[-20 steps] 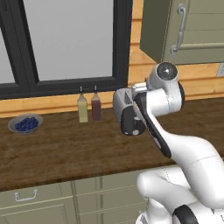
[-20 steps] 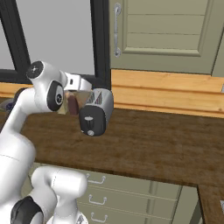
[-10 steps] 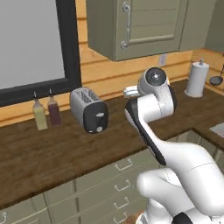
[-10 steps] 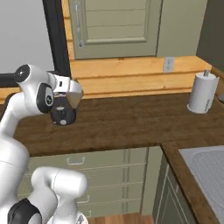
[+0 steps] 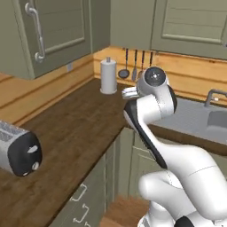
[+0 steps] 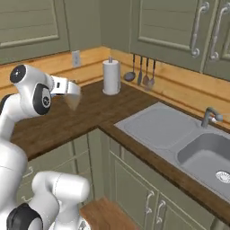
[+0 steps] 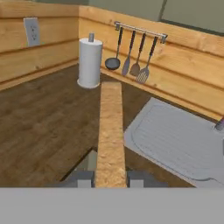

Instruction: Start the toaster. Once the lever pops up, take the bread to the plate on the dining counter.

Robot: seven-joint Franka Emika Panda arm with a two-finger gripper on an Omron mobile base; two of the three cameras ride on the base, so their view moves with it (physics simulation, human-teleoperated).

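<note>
Swung round with the base, by the look of the whole scene: where window and bottles stood a second ago, now a corner of brown wooden table (image 5: 84, 128) with a grey sink (image 6: 179, 134) along its right-hand run. Means the carry toward the plate is under way, not that anything on the table was moved. Dining counter and plate yet to come up ahead.

Toaster (image 5: 17, 153) slid to the far left edge of the left base view, lying behind the arm now; start-and-pop step judged done.

Paper towel roll (image 7: 89, 62) upright in the corner, ladle and spatulas (image 7: 131, 61) hanging on the wall rail beside it.

Bread (image 7: 110, 131) clear of the toaster, held edge-on above the table.

Claw (image 7: 110, 178) clamped on the slice's upper edge, one finger each side.
</note>
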